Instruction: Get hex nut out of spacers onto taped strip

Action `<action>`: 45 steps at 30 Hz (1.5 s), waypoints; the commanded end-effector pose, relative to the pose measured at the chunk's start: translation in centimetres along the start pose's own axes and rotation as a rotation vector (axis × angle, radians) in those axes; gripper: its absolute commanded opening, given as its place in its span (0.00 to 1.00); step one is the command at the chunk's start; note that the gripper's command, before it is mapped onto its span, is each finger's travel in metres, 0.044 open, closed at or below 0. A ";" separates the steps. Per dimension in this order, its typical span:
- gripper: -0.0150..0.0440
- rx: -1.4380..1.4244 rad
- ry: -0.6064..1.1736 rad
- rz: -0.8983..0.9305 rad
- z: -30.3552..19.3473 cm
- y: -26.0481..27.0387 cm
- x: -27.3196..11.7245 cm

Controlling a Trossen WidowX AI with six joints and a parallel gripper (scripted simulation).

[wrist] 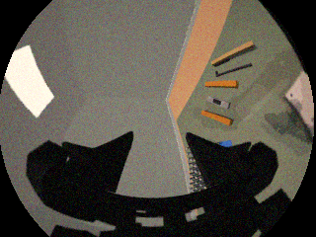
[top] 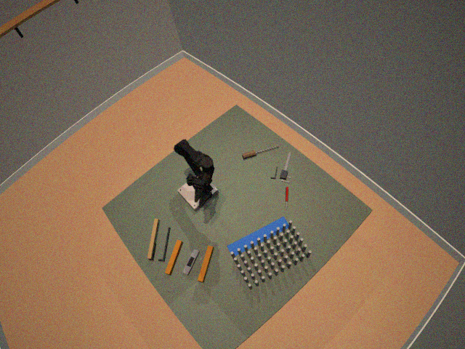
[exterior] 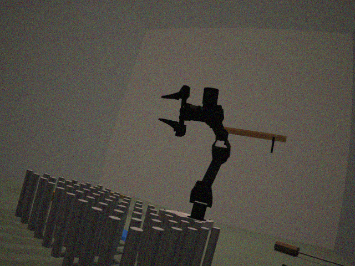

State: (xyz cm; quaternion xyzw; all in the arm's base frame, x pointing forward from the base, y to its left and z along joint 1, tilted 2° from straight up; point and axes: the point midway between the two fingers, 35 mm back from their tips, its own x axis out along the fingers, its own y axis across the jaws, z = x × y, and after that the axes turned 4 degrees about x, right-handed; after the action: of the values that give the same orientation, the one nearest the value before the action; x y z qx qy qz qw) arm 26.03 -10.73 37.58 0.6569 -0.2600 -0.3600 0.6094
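Hex nut: can't spot it in any view, so can't confirm where it sits (spacers hide most of the floor between them). Pincer (top: 191,181) (exterior: 160,108) (wrist: 160,134) is spread wide, nothing pinched, raised high above the mat (top: 229,214) (exterior: 234,234) (wrist: 272,74), touching nothing. In the exterior view its fingers stand one above the other, tips pointing to picture left.

Metal spacers (top: 270,255) (exterior: 96,229) (wrist: 196,173) are upright in a dense block, well below the pincer. Blue taped strip (top: 257,234) (exterior: 124,235) (wrist: 225,144) runs along the block's edge nearest the arm's white base plate (top: 186,191) (exterior: 176,213) (wrist: 299,96), also lower than the pincer.

Wrist view, right of the pincer's centerline: pale wooden bar (top: 152,239) (wrist: 233,53), long black L-shaped rod (top: 166,243) (wrist: 233,69), two orange bars (top: 174,257) (wrist: 221,84), and a gray piece with a dark inset (top: 190,262) (wrist: 218,102) between those bars. All lying flat, apart from each other.

Top view, picture right of the pincer and well apart from it: wooden-handled screwdriver (top: 249,154) (exterior: 286,248), short dark L-shaped key (top: 275,173), caliper-like tool (top: 284,174) (fine detail too small to read), red-handled tool (top: 286,194). That last one is nearest the strip of those four.
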 end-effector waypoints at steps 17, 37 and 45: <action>1.00 -0.949 0.501 0.058 -16.1 -13.0 1.5; 1.00 -1.864 0.899 0.574 -23.9 -27.4 -3.4; 1.00 -1.864 0.899 0.574 -23.9 -27.4 -3.4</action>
State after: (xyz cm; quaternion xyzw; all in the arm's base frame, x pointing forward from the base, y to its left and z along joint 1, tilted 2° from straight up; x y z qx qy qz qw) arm 40.16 9.77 11.10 -0.0769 0.2209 0.0106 0.9722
